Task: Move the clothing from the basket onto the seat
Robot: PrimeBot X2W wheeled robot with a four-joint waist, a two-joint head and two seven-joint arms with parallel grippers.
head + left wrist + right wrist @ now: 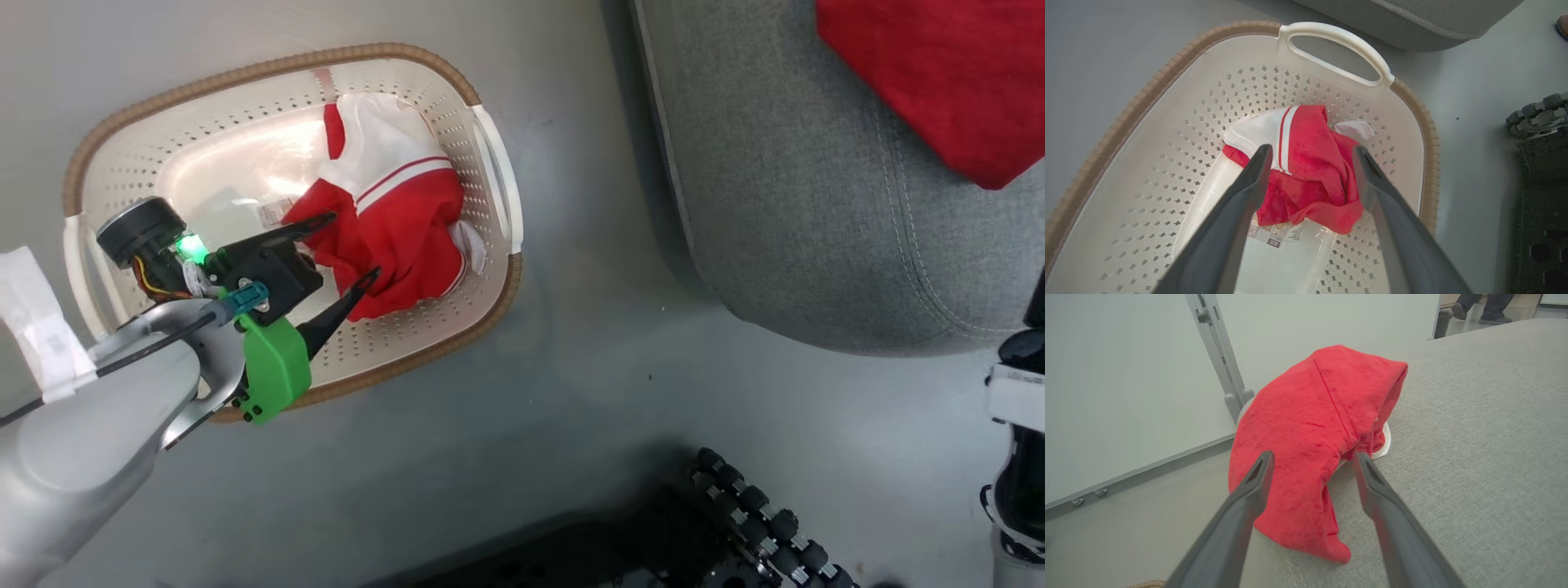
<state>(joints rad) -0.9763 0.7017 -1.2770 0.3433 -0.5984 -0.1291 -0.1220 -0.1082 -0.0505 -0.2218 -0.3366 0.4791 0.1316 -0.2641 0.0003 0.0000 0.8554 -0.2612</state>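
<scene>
Over the basket (269, 65), the left hand (354, 245) is spread wide, its two long dark fingers reaching in on either side of the striped garment (392, 220). It holds nothing; whether the fingertips touch the fabric cannot be told. The garment is a crumpled soft heap, red below and white above with thin red stripe trim, lying on the basket floor against the wall nearest the seat (800, 229). It partly covers a label sticker (1274, 237) on the smooth base.

The basket is cream-white plastic, a rounded rectangle with perforated walls, a brown woven-look rim and a white handle (1339, 38). It stands on the grey floor (571, 392) just beside the seat.

The right hand (1314, 455) is likewise wide open and empty, its tips close before the red shirt (1306, 428); contact cannot be confirmed. The shirt, plain bright red with a nappy texture and one stitched seam, lies bunched on the grey woven upholstery near the seat's edge. The head view cuts it off at the top right corner.
</scene>
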